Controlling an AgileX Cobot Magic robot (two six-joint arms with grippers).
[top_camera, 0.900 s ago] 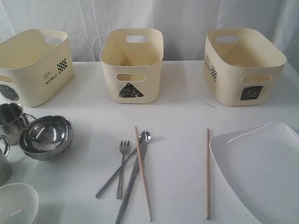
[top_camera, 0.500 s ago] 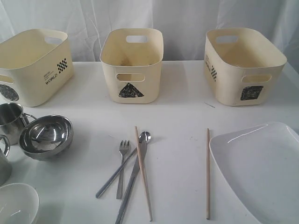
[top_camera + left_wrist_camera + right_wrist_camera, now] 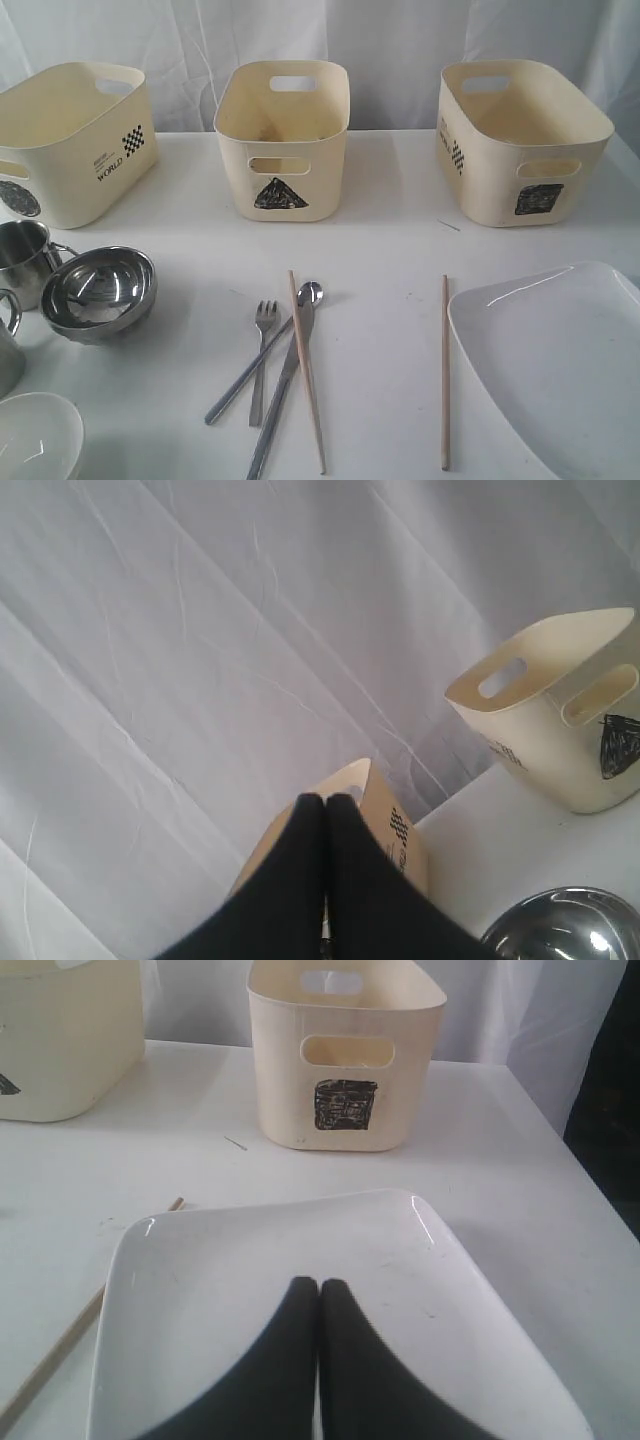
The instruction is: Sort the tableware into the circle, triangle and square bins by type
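Three cream tubs stand along the back: circle bin (image 3: 75, 135), triangle bin (image 3: 283, 140), square bin (image 3: 520, 140). At the left sit two steel mugs (image 3: 25, 260), a steel bowl (image 3: 100, 292) and a small white bowl (image 3: 35, 440). In the middle lie the fork (image 3: 266, 318), spoon (image 3: 310, 293), knife (image 3: 275, 410) and one chopstick (image 3: 307, 370). The other chopstick (image 3: 445, 370) lies beside the white plate (image 3: 560, 370). My left gripper (image 3: 324, 800) is shut and empty, in front of the circle bin (image 3: 390, 825). My right gripper (image 3: 319, 1285) is shut and empty over the plate (image 3: 250, 1260). Neither gripper shows in the exterior view.
The white table (image 3: 390, 240) has a white curtain (image 3: 400, 40) behind it. In the right wrist view the table's edge (image 3: 590, 1190) runs close beside the plate and the square bin (image 3: 345, 1060). The steel bowl (image 3: 570, 925) shows in the left wrist view.
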